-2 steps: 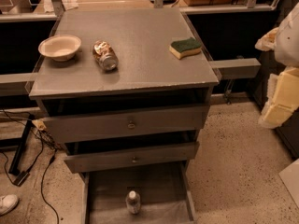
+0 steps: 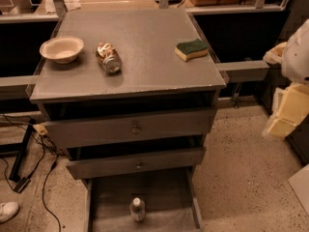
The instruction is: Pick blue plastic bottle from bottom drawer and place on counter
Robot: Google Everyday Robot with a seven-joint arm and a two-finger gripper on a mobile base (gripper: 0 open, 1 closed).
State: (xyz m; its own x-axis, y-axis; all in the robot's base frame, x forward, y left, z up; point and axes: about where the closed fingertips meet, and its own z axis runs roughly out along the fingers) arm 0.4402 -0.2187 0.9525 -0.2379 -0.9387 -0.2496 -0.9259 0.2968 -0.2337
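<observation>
A: Small, clear bluish plastic bottle (image 2: 137, 209) with a white cap stands upright in the open shallow grey bottom drawer (image 2: 166, 197), midway between its rails.

B: Cream-coloured gripper (image 2: 286, 112) hangs right of the cabinet, well apart from the bottle; how open, cannot tell. It should move left over the drawer, then descend and grasp below the cap.

The gripper (image 2: 284, 112), at the right edge beside the drawer cabinet (image 2: 96, 129), now hangs slightly lower than before.

White rounded arm shell (image 2: 298, 57), cream underside, pale-yellow blocky claw (image 2: 286, 114) below it, at the right edge
</observation>
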